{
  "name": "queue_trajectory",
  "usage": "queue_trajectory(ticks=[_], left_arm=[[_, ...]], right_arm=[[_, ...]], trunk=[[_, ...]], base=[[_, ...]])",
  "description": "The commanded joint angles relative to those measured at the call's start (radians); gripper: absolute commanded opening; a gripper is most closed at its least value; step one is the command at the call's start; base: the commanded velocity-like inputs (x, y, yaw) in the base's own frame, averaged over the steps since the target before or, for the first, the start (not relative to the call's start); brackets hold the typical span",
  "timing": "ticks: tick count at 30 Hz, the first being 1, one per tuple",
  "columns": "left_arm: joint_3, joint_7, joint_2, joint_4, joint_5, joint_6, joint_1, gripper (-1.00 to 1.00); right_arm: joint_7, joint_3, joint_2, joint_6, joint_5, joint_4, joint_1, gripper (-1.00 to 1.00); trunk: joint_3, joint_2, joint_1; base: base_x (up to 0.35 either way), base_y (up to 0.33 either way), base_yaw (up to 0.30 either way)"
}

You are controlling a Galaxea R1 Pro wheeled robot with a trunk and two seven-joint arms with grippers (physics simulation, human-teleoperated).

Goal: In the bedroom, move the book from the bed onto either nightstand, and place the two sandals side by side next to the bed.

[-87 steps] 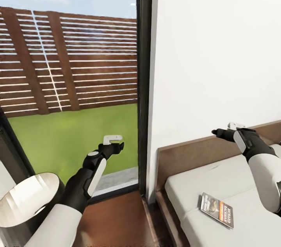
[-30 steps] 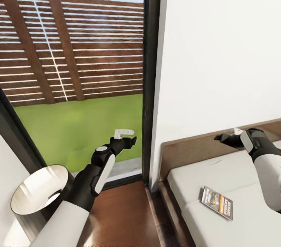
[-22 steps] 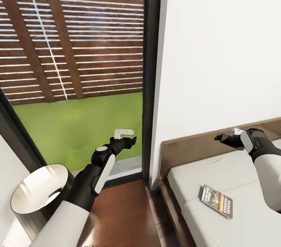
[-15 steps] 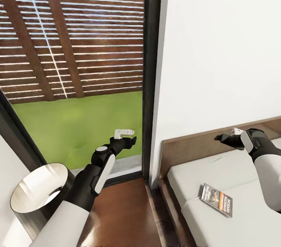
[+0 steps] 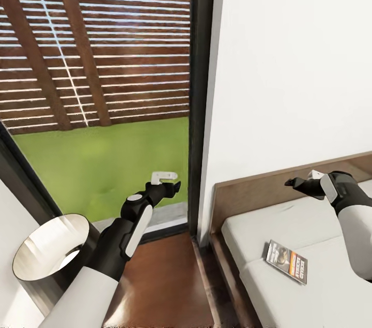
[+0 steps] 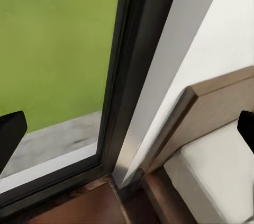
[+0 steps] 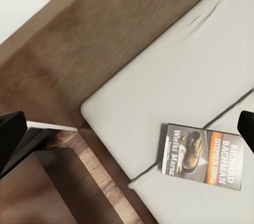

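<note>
While the robot is facing the corner of the bedroom where window meets wall, a round lamp shade [image 5: 44,250] with a dark outside and a bright inside is sitting nearest the camera, low on the left of the head view, just beside the left upper arm. Past it, a smooth brown nightstand is standing before the window.

On the right, the book [image 5: 287,261] is lying flat on the bed [image 5: 268,224], on the pale mattress close to the edge that faces the nightstand and just beside a seam in the mattress. In the right wrist view its cover [image 7: 203,156] is showing a dark picture, an orange band and white lettering. Nothing is touching it.

The right end effector [image 5: 297,183] is hanging above the mattress near the dark headboard [image 5: 258,191], well apart from the book and holding nothing; its fingertips are sitting at opposite edges of the right wrist view, so its jaws are standing wide. The left end effector [image 5: 173,187] is hanging over the nightstand before the window, also gripping nothing, its jaws likewise spread wide.

Farthest off, the dark window frame [image 5: 199,95] is standing against the white wall [image 5: 289,69], with green lawn and a brown slatted fence [image 5: 98,54] beyond the glass.
</note>
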Motion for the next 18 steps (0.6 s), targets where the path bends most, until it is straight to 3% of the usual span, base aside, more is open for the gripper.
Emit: queue_trajectory(ticks=[1,18], left_arm=[[-0.002,0.009,0.0,-0.001,0.01,0.004,-0.001,1.0],[-0.002,0.009,0.0,-0.001,0.011,0.004,-0.001,1.0]], right_arm=[[0.0,-0.003,0.0,0.005,-0.005,-0.001,-0.001,1.0],[-0.001,-0.004,-0.001,0.005,-0.004,-0.001,-0.001,1.0]], trunk=[[-0.004,-0.002,0.001],[-0.031,-0.002,0.001]], base=[[0.0,0.0,0.0],[0.0,0.0,0.0]])
